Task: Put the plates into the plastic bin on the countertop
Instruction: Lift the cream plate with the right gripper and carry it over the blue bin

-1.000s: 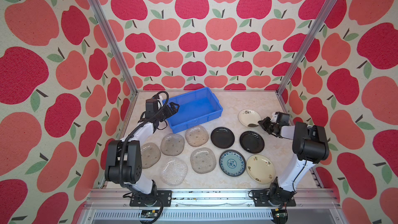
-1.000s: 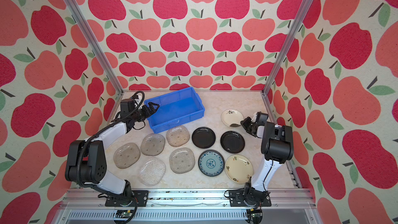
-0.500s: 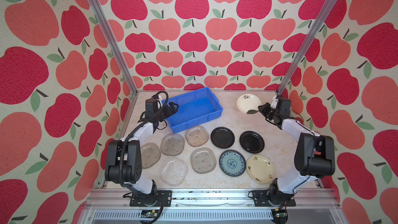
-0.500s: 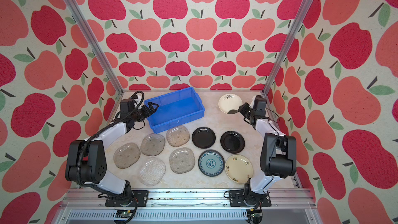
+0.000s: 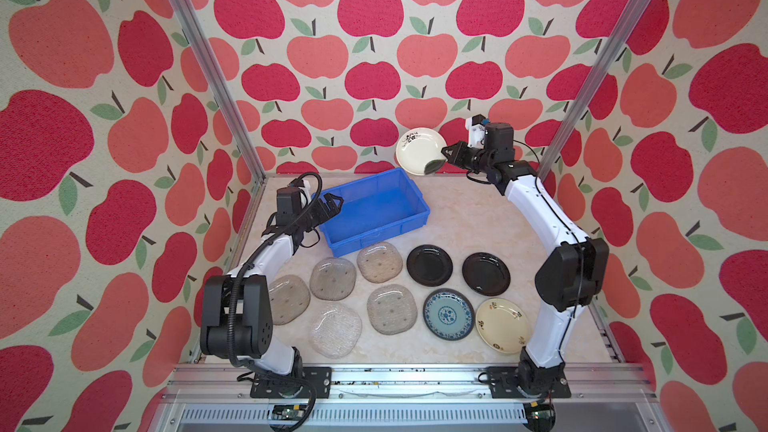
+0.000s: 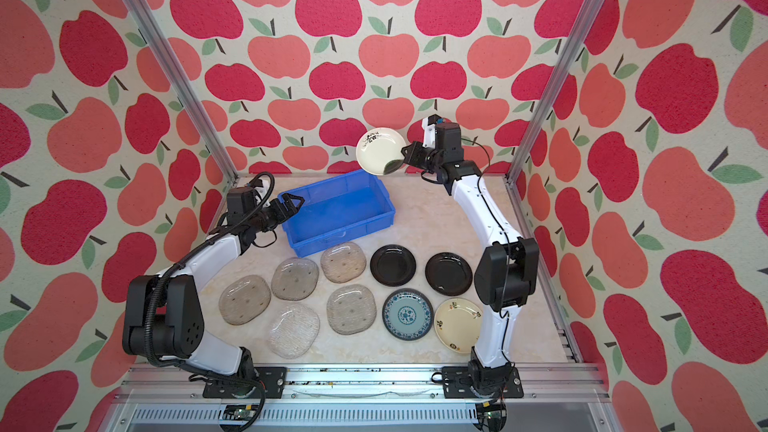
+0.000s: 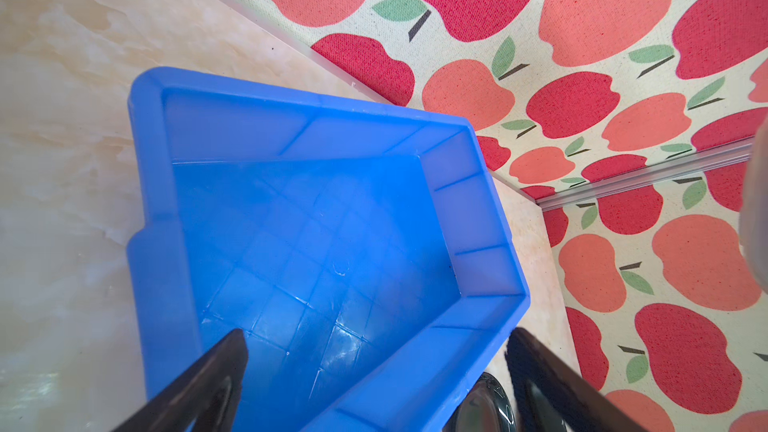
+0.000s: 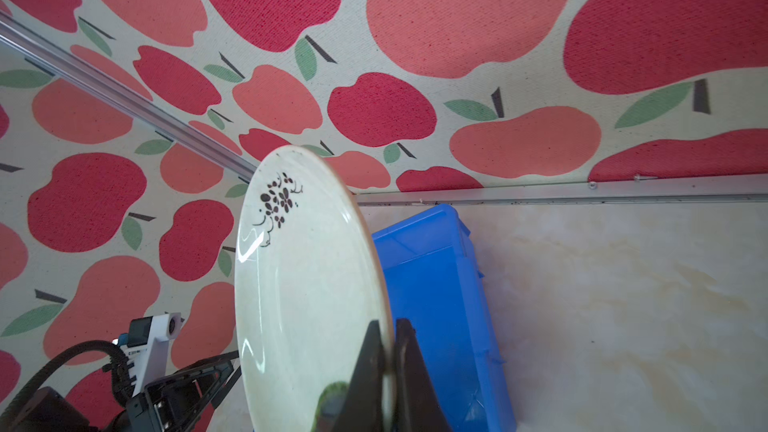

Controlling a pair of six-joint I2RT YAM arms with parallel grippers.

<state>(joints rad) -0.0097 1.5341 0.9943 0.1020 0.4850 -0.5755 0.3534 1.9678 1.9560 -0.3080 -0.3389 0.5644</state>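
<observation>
With my right gripper (image 5: 444, 155) clenched on the rim of the cream plate (image 5: 417, 150), I should level it low over the plastic bin (image 5: 374, 238) before releasing, clear of my wide-open left gripper (image 5: 330, 204)

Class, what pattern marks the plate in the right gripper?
Cream plate, dark floral sprig near rim; best in right wrist view.
</observation>
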